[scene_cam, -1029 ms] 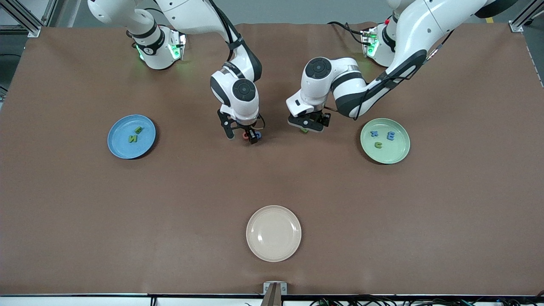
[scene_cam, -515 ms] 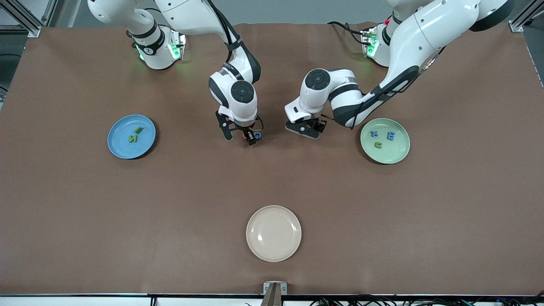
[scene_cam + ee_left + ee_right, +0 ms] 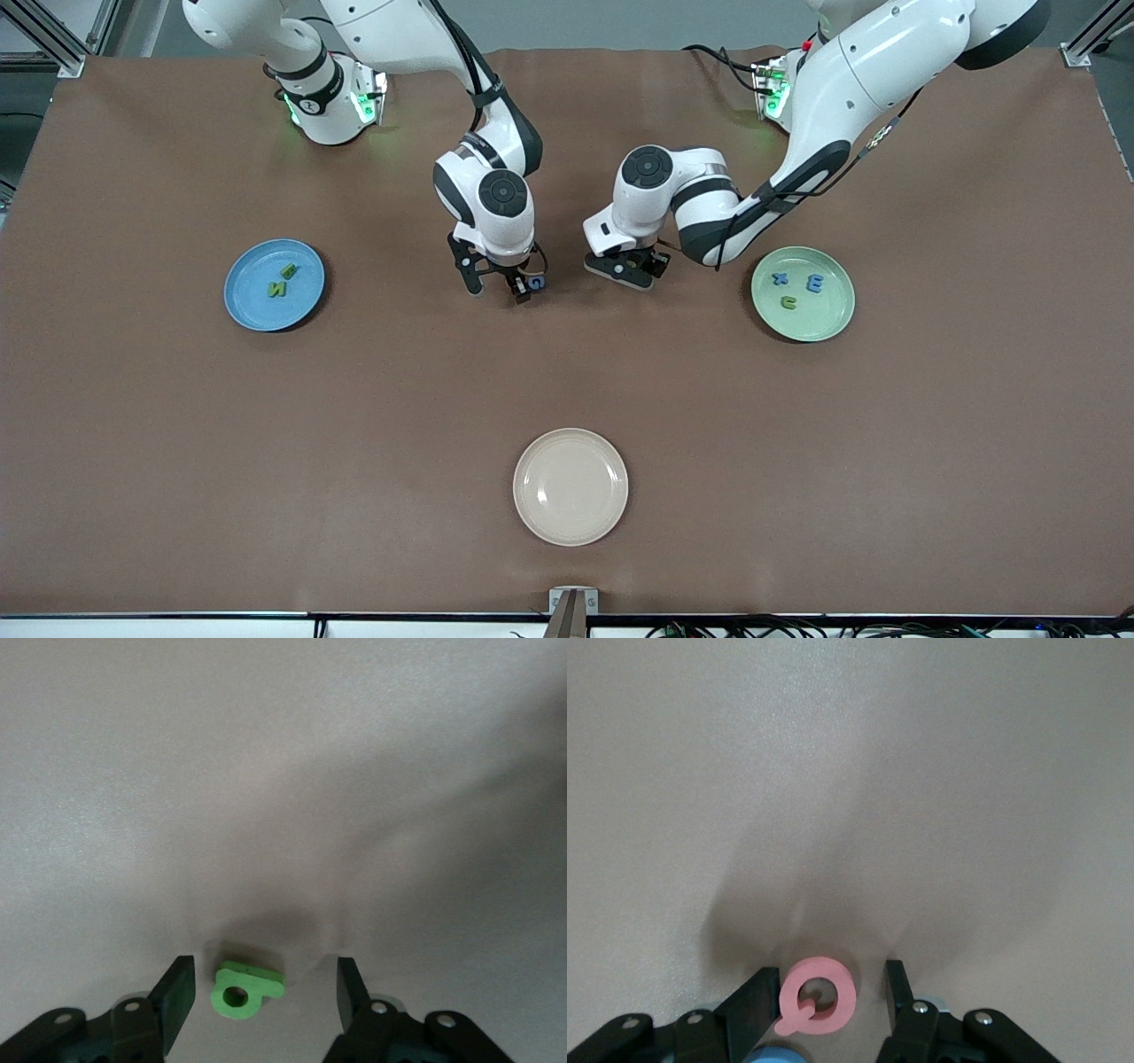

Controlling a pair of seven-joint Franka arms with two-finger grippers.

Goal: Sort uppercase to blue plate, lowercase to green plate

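Front view shows both my arms bent down over the middle of the brown worktop (image 3: 567,372), midway between the blue plate (image 3: 274,284) and the green plate (image 3: 803,293). The step in hand, as I judge it, is a double pick: each pincer is set around one of the letters not yet sorted.

My left pincer (image 3: 259,994) straddles the green q (image 3: 245,989), which lies flat on the worktop toward the green plate's side of the middle. The fingers stand apart with a gap on either side of the letter, so nothing is gripped. My right pincer (image 3: 830,997) brackets the red Q (image 3: 817,996); one finger looks to be touching or nearly touching its edge, the other stands just clear, so I count it as released too. The blue G (image 3: 537,283) sits just beside the Q, at the edge of my right wrist view, close to one finger.

The green N (image 3: 277,289) and green B (image 3: 289,270) lie in the blue plate; the blue x (image 3: 780,278), blue m (image 3: 815,283) and green u (image 3: 788,302) lie in the green plate. The cream plate (image 3: 570,486) is well apart from both.

Next I should clench on each letter without nudging the G, lift, then carry the Q to the blue plate and the q to the green plate. Both wrists point straight down, forearms angled in from the bases.
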